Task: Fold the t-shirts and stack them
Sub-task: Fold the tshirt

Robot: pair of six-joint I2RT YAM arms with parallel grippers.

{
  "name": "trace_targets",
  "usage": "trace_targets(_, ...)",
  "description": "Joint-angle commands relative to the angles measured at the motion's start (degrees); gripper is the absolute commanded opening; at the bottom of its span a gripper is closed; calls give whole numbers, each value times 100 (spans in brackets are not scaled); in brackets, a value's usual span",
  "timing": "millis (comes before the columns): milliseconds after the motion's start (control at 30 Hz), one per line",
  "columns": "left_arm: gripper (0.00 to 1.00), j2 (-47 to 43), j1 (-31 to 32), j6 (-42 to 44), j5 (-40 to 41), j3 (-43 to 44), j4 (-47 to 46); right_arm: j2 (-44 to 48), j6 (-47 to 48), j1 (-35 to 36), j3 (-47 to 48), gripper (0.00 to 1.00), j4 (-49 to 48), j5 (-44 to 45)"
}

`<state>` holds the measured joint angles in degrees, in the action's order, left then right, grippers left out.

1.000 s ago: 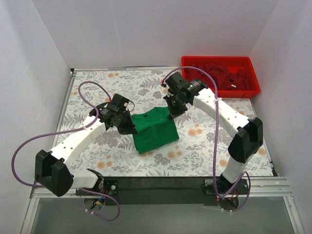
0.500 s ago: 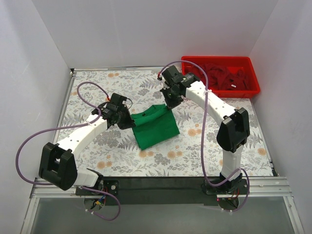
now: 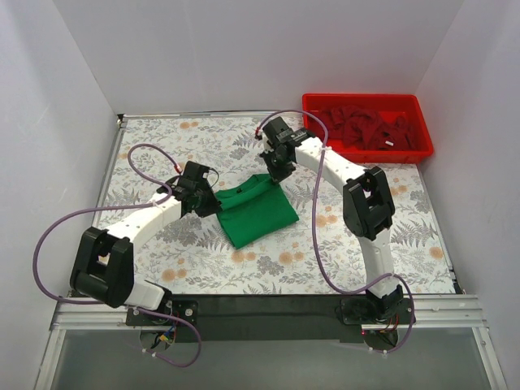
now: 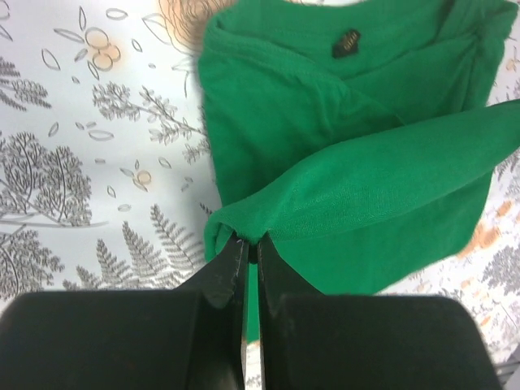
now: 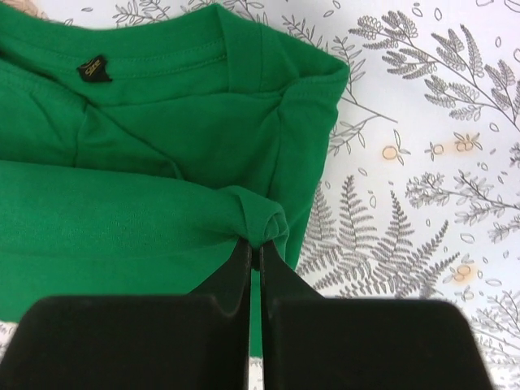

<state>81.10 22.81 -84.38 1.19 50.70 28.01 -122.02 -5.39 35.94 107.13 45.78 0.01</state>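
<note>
Limp and light, a bright green short-sleeved cloth t-shirt (image 3: 262,218) lies partly folded at the middle of the floral-print desk (image 3: 154,150). By the look of it, the cloth will sag and slide unless it is taken at corners or seamed edges. The left tool (image 4: 250,245) is pinched tight on one bunched corner of a raised layer, the right tool (image 5: 253,248) clamped on the other, while dark red tees (image 3: 366,126) fill the red plastic bin (image 3: 426,153) at the far right
</note>
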Motion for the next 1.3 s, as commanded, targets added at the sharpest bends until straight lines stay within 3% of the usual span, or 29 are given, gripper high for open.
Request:
trace_targets(0,0,134,-92,149,312,-51,-401,46,56,-122,54,1,-578,43)
trace_targets(333,0,564,-127,422,364,63,-797,20,-173,-351,-227,1,-886,-212)
trace_targets(433,1,679,-145,466,443,142,-858,-6,-252,-430,-219,12,-957,-264)
trace_targets(533,15,662,-145,536,540,212,-911,55,-322,-483,-184,24,-1071,-326)
trace_targets(567,26,644,-136,563,557,230,-946,81,-340,-500,-140,29,-1097,-335)
trace_targets(667,42,425,-145,764,540,265,-1016,283,-393,-527,-201,36,-1115,-326)
trace_targets(733,58,267,-136,896,479,222,-1069,503,-454,-536,-376,36,-1185,-396)
trace_targets(967,62,-217,-127,1424,197,-332,-1368,1144,-647,-562,-1826,36,-2072,-1204)
trace_targets(1267,64,502,-145,1722,900,-122,-1509,1637,-771,-632,-3145,36,-2749,-1732)
